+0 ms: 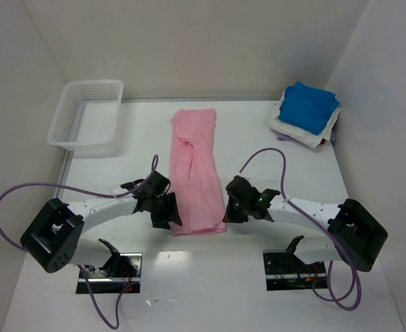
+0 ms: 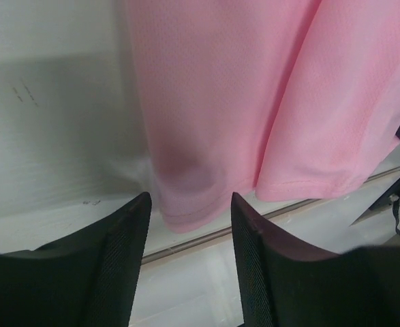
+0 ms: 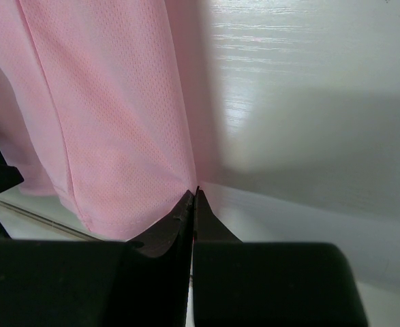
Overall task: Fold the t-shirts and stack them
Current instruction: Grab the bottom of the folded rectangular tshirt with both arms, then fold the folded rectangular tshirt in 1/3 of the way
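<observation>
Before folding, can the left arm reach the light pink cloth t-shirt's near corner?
Probably yes: the left gripper, jaws apart, sits at the hem corner of the light pink cloth t-shirt, nothing between.

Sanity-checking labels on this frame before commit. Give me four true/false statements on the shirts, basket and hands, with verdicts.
1. The pink t-shirt lies in the basket. False: it lies on the table between the two hands, and the basket stands apart at the far left.
2. The blue t-shirt sits on the white t-shirt. True.
3. The left hand is shut. False: its jaws stand apart at the pink hem.
4. The right hand is shut at the pink t-shirt's near right edge. True.
</observation>
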You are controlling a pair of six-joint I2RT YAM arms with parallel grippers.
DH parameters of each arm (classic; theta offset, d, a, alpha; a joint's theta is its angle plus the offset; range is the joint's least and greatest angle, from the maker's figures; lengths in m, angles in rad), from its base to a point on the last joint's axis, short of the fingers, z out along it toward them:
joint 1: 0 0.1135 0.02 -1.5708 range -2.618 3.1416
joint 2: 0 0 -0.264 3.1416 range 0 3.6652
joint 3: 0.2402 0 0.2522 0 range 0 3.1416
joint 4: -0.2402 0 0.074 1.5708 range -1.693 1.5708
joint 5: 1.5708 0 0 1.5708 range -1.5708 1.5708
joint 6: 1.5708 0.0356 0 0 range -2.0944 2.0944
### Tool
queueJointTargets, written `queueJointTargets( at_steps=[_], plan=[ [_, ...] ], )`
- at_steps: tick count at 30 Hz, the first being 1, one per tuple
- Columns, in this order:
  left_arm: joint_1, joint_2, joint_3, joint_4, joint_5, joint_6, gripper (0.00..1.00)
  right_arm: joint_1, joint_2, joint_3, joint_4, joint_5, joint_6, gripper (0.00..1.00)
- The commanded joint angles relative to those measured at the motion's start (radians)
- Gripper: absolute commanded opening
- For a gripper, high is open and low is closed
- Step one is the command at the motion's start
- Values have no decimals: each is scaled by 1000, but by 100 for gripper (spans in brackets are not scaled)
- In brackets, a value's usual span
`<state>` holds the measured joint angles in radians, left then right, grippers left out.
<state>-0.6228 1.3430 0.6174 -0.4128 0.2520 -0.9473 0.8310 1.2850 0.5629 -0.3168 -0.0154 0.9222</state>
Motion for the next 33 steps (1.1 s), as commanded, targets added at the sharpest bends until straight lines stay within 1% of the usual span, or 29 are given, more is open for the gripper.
queueJointTargets(
  at_steps=[1,3,6,7,10,13,14,15,16,19,23,24,28,30,33],
  plan=[
    [-11,5,8,17,7,-8,58,-4,4,23,35,6,-11,0],
    [-11,5,8,17,7,-8,50,-4,5,23,36,6,-11,0],
    [-11,5,-1,17,7,-8,44,-4,14,23,44,-3,-11,0],
    [-11,5,-1,17,7,-8,39,-4,22,23,44,-3,-11,0],
    [-11,5,-1,16,7,-17,30,-4,22,23,53,-3,-11,0],
    [-11,-7,-1,-1,6,-18,17,-4,13,24,53,-3,-11,0],
    [-11,-8,0,-4,-3,-18,11,-4,12,34,52,-3,-11,0],
    [-11,-19,9,-28,-5,-18,2,-4,2,35,39,-2,-12,0],
    [-11,-31,21,-40,-16,-18,0,-4,1,44,26,6,-20,0],
    [-11,-59,49,-84,-39,-8,0,-29,-36,68,12,17,-29,0],
    [-10,-79,149,-140,-64,17,0,-96,-62,102,-1,-3,-51,0],
    [-1,-79,192,-149,-74,43,0,-121,-62,115,-11,-3,-76,0],
    [50,-53,253,-158,-74,99,0,-181,-71,192,-11,-37,-126,0],
    [92,-20,293,-158,-56,128,0,-228,-45,219,11,-56,-150,0],
    [153,34,354,-158,-37,184,0,-264,19,287,22,-81,-194,0]
  ],
)
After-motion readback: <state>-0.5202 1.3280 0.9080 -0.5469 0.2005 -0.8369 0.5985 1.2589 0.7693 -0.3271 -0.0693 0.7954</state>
